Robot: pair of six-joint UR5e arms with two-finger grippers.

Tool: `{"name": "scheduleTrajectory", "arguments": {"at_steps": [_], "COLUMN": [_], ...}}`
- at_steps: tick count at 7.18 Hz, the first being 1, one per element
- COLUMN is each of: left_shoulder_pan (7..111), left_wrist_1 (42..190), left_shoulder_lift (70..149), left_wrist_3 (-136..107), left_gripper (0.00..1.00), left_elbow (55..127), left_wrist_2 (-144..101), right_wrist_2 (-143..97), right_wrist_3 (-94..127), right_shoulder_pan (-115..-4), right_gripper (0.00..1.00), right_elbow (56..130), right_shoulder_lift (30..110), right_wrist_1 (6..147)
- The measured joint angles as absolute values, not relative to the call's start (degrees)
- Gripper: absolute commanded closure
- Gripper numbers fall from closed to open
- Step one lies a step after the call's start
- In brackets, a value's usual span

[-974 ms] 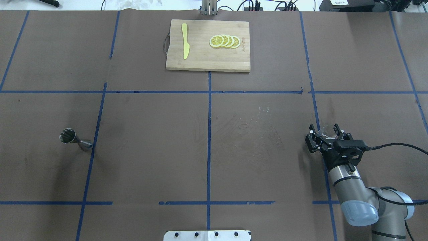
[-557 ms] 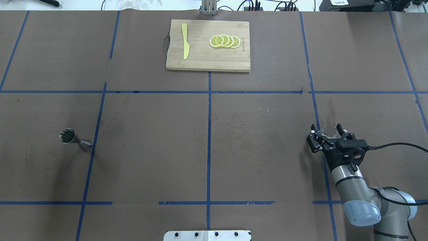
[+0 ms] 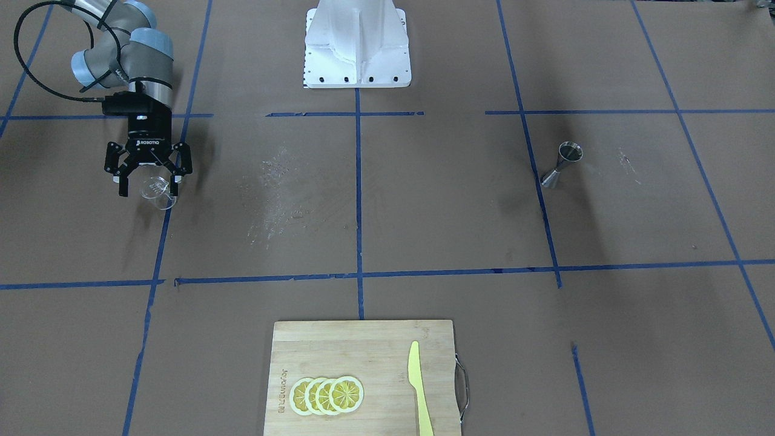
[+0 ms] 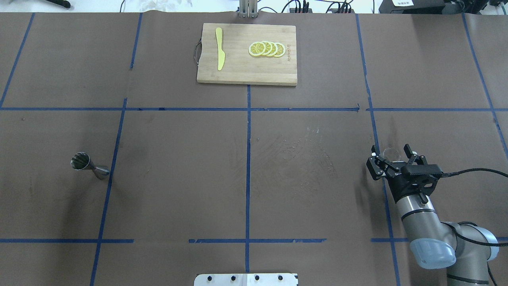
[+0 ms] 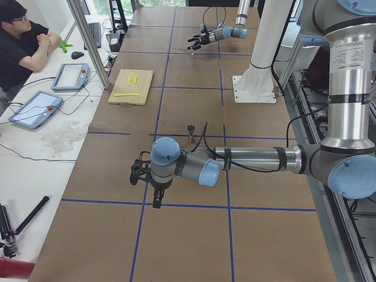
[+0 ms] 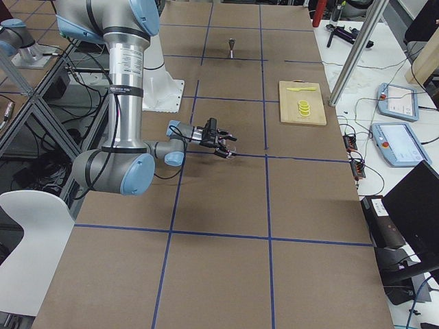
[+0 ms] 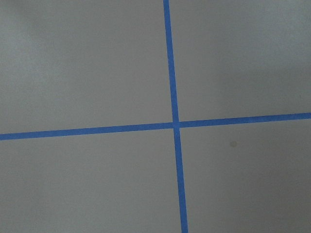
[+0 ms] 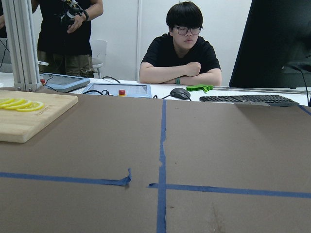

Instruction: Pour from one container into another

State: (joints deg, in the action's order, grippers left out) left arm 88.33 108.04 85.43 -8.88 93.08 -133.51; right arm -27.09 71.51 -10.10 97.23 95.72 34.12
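While my right claw [image 4: 390,151] hangs low over the brown paper-covered table [image 4: 246,167] with its two black fingers spread wide, the small clear transparent cup [image 3: 156,192] sits in the gap between them. I cannot make out either finger pressing on it. The front-facing view shows the cup's glassy wall, where the overhead view gives only a faint ring. My right wrist camera looks across the table to two people: one seated person [image 8: 180,46] and one standing person [image 8: 68,29].

Only the side view from my left catches my left claw [image 5: 138,174], above the table's near end, and I cannot tell whether it is wide or narrow. Its wrist camera shows just crossed blue tape [image 7: 175,124].

One silvery steel hourglass-shaped jigger [image 4: 89,167] stands upright on my left side, well apart from the cup. One bamboo cutting board [image 4: 238,73] carries one yellow knife [image 4: 219,49] and four overlapping lemon slices [image 4: 266,49].
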Motion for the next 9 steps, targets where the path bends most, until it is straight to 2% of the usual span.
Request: {"name": "scheduleTrajectory", "arguments": {"at_steps": [2,4,6,9], "left_shoulder_pan": [88.33,88.33,88.33,88.33], "left_wrist_1": [108.02,108.07,108.10,108.10], "left_shoulder_lift": [85.43,85.43,85.43,85.38], "left_wrist_3": [-8.88,-8.88,-8.86,-8.66], "left_gripper": [0.00,0.00,0.00,0.00], "left_elbow": [93.08,93.08,93.03,92.92], "left_wrist_2": [-133.51,-133.50,-133.51,-133.51], "right_wrist_2": [-28.50,-37.77,-55.27,-91.54], "right_wrist_3": [68.25,63.51,58.05,39.32], "right_shoulder_pan": [-10.32,-15.43,-28.01,-54.19], "right_gripper": [0.00,0.00,0.00,0.00], "right_elbow": [101.14,104.55,105.41,105.08], "right_shoulder_lift": [96.49,96.34,95.88,95.64], "right_wrist_1": [34.26,34.37,35.47,44.88]}}
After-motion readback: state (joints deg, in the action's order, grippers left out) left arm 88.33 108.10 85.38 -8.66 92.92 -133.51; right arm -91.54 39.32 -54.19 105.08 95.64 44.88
